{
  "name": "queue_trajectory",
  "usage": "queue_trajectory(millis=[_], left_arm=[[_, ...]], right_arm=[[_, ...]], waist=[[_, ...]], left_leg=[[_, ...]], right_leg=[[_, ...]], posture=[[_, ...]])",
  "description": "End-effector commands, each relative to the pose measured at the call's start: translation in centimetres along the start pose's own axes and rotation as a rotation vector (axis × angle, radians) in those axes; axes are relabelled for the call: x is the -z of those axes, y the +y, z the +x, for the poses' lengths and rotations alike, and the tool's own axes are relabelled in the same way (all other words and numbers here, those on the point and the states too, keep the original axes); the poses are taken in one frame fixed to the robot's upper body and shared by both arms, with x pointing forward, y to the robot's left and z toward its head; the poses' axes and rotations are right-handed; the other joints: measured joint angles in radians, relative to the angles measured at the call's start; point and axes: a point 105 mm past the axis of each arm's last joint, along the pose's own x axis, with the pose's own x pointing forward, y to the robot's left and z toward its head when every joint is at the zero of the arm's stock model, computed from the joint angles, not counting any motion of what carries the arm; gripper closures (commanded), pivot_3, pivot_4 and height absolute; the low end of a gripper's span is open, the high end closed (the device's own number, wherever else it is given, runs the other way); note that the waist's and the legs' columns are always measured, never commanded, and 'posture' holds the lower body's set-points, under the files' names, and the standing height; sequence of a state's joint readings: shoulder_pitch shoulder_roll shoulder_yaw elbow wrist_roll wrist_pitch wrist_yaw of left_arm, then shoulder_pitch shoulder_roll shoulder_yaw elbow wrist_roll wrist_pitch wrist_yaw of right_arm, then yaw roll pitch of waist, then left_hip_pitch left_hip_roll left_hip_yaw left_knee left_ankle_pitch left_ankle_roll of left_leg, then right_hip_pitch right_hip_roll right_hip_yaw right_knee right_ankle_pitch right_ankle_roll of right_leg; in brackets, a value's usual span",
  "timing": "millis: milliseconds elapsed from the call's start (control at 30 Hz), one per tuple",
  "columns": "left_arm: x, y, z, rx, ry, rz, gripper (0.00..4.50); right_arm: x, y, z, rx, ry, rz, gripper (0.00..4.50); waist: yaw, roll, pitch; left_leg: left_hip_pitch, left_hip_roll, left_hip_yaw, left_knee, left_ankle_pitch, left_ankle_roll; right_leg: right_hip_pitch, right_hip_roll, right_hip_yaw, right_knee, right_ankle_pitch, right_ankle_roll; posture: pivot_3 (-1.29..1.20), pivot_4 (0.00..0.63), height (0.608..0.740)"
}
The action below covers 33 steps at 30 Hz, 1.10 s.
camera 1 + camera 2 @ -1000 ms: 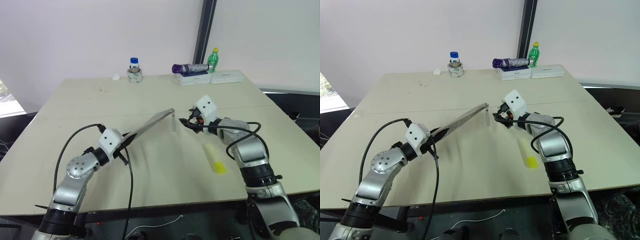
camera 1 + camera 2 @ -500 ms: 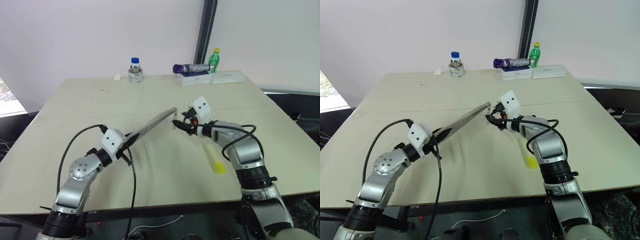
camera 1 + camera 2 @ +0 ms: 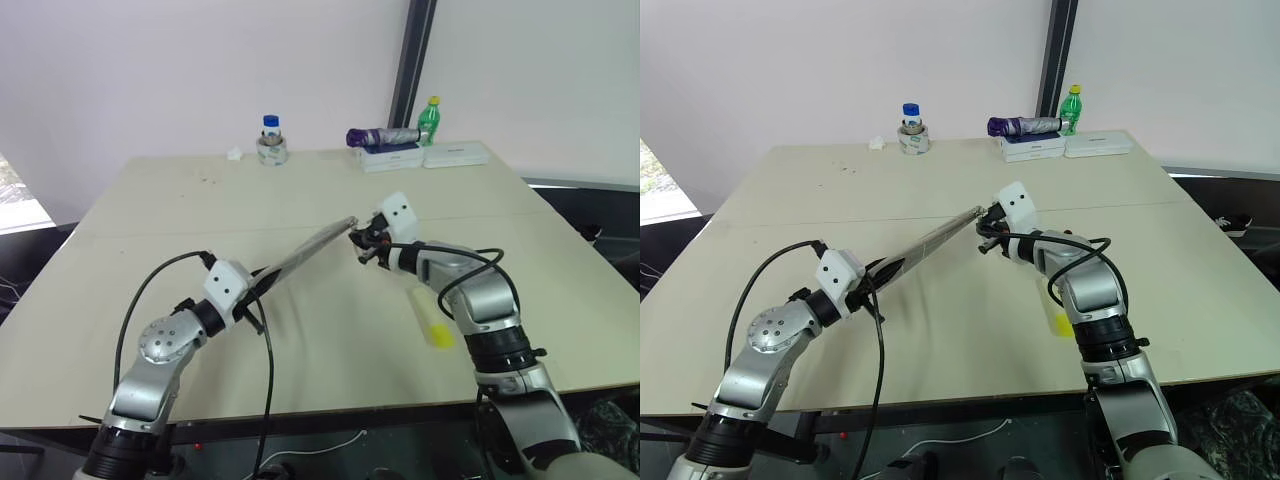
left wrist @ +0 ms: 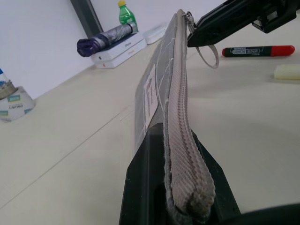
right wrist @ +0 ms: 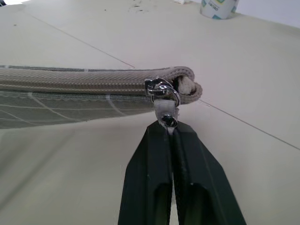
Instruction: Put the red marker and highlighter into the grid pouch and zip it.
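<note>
Left gripper [image 3: 258, 288], lower left of centre in the left eye view, is clamped on one end of the grid pouch [image 3: 305, 254]. Pouch is lifted off the table [image 3: 150, 230], zipper edge up, running up and right toward mid-frame. Its zipper looks closed along the whole length seen in the left wrist view.

Right gripper [image 5: 169, 129], at mid-frame in the head views, has its fingers pressed together on the zipper pull tab [image 5: 165, 108] at the pouch's far end; the slider sits right at the end stop.

Highlighter [image 3: 429, 317] lies on the table right of centre, beside the right forearm. Red marker [image 4: 258, 50] lies on the table past the pouch tip, seen in the left wrist view. Neither is in the pouch.

Far edge, upper centre: a jar [image 3: 269, 140], a folded umbrella [image 3: 380, 136], a green bottle [image 3: 429, 118], white boxes [image 3: 420, 156], all well apart from the work.

Risks, as I judge them:
- Bite on the tab is small and near the fingertips; a pull off the line of the zipper could slip it free.
- Pouch held at one end only: a hard tug may drag the fabric through the left fingers or buckle it instead of moving the slider.
- Right forearm hangs close above the highlighter; a sweep could knock it along the table.
</note>
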<state>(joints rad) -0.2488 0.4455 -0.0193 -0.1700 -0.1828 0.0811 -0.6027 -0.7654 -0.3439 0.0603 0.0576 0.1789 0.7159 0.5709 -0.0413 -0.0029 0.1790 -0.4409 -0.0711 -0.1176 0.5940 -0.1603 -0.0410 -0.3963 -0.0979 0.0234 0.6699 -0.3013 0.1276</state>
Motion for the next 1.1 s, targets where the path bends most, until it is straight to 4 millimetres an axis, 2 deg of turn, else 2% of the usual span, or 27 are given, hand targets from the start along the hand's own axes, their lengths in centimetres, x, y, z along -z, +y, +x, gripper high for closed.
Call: queue_trajectory(millis=[33, 400, 567, 633, 800, 900, 1000, 1067, 1100], left_arm=[[-0.7, 0.0, 0.5, -0.022, -0.022, -0.004, 4.5], [-0.2, -1.8, 2.3, -0.037, 0.003, -0.027, 4.5], [-0.2, -1.8, 2.7, -0.069, 0.003, -0.036, 4.5], [-0.2, -1.7, 2.8, -0.083, 0.004, -0.038, 4.5], [-0.1, -1.5, 2.9, -0.103, 0.006, -0.033, 4.5], [-0.1, -1.2, 2.9, -0.117, 0.007, -0.018, 4.5], [0.0, -0.6, 2.7, -0.122, 0.011, 0.014, 4.5], [0.0, -0.4, 2.6, -0.118, 0.015, 0.033, 4.5], [0.2, -0.3, 2.6, -0.106, 0.022, 0.057, 4.5]], right_arm=[[-1.6, 2.7, -0.1, -0.08, -0.037, -0.102, 4.47], [-2.2, 11.8, 0.3, -0.368, -0.048, -0.215, 4.47], [-2.4, 14.7, -0.5, -0.497, -0.057, -0.241, 4.47], [-2.4, 15.1, -0.6, -0.514, -0.055, -0.243, 4.47], [-2.3, 14.1, -0.5, -0.473, -0.041, -0.247, 4.47], [-2.1, 11.9, -1.0, -0.412, -0.02, -0.232, 3.58], [-2.0, 7.6, -2.5, -0.24, -0.002, -0.252, 2.02], [-1.8, 5.5, -3.7, -0.16, 0.012, -0.246, 1.0], [-1.2, 4.1, -4.6, -0.108, 0.055, -0.245, 1.0]], waist=[[0.0, 0.0, 0.0], [0.001, 0.0, 0.0], [0.004, 0.0, 0.0], [0.004, 0.0, 0.0], [0.005, 0.0, 0.0], [0.005, 0.0, 0.0], [0.018, 0.0, 0.0], [0.027, 0.0, 0.0], [0.028, 0.0, 0.0]], left_leg=[[0.0, 0.0, 0.0, 0.0, 0.0, 0.0], [0.0, 0.0, -0.001, 0.0, 0.0, 0.0], [0.0, 0.0, -0.001, 0.0, 0.0, 0.0], [0.0, 0.0, -0.001, 0.0, 0.0, 0.0], [0.0, 0.0, -0.001, 0.0, 0.0, 0.0], [0.0, 0.0, -0.001, 0.001, 0.0, 0.0], [0.0, 0.0, -0.001, 0.001, 0.0, 0.0], [0.0, -0.001, 0.0, 0.001, 0.0, 0.0], [0.0, -0.001, 0.0, 0.001, 0.0, 0.0]], right_leg=[[0.0, 0.0, 0.0, 0.0, 0.0, 0.0], [0.0, 0.0, 0.0, 0.0, 0.0, 0.0], [0.0, 0.0, 0.0, 0.0, 0.0, 0.0], [0.0, 0.0, 0.0, 0.0, 0.0, 0.0], [0.0, 0.0, 0.0, 0.0, 0.0, 0.0], [0.0, 0.0, 0.0, 0.0, 0.0, 0.0], [0.001, 0.0, 0.0, -0.001, 0.0, 0.0], [0.001, 0.0, 0.0, -0.002, 0.0, 0.0], [0.001, 0.0, 0.0, -0.002, 0.0, 0.0]], posture=[[0.0, 0.15, 0.74], [0.0, 0.15, 0.74], [0.0, 0.15, 0.74], [0.0, 0.15, 0.74], [0.0, 0.15, 0.74], [0.0, 0.15, 0.74], [0.0, 0.15, 0.74], [0.0, 0.15, 0.74], [0.0, 0.15, 0.74]])
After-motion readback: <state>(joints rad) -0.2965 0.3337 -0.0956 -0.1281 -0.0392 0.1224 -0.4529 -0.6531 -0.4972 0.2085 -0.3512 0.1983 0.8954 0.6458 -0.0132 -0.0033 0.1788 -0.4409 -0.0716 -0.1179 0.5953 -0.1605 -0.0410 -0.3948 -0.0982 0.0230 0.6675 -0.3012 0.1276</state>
